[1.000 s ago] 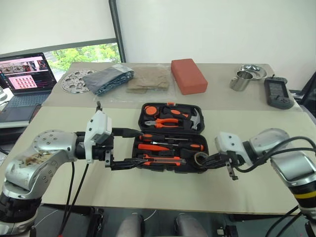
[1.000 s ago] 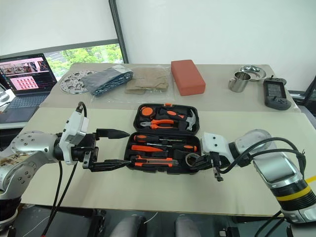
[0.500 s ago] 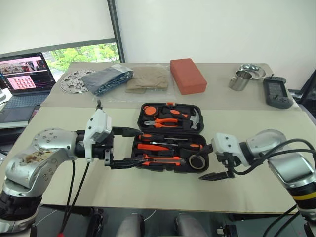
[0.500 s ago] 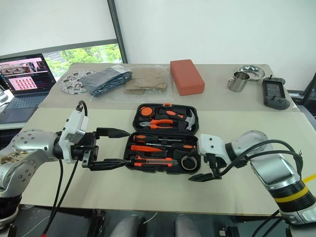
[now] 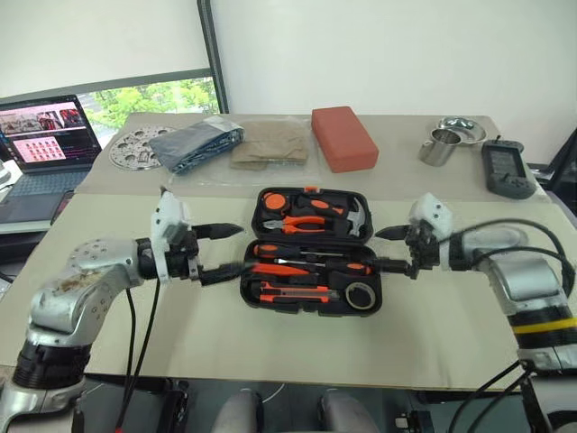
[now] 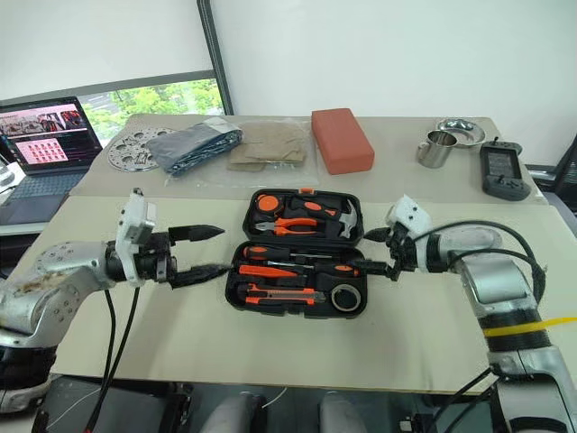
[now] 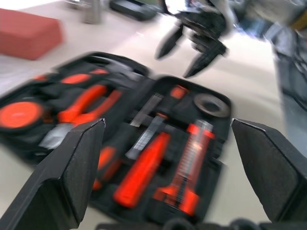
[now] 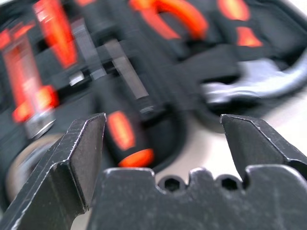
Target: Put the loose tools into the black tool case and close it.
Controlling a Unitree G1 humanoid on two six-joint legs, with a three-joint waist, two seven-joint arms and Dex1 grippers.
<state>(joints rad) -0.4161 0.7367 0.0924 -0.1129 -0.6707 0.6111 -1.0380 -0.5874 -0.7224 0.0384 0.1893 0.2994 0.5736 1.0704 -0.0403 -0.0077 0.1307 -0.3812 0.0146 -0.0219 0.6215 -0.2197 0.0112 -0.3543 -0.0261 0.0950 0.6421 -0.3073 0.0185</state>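
Both jaws stand apart: left gripper [image 5: 221, 249] and right gripper [image 5: 389, 249] flank the open black tool case [image 5: 311, 289], mid-tabletop, bare table [image 5: 297, 347] around it.

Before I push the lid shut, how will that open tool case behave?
The black tool case looks like rigid moulded plastic, so the lid half should swing stiffly on its hinge. That half carries a hammer and pliers, so it is probably heavy. The case may slide on the smooth table.
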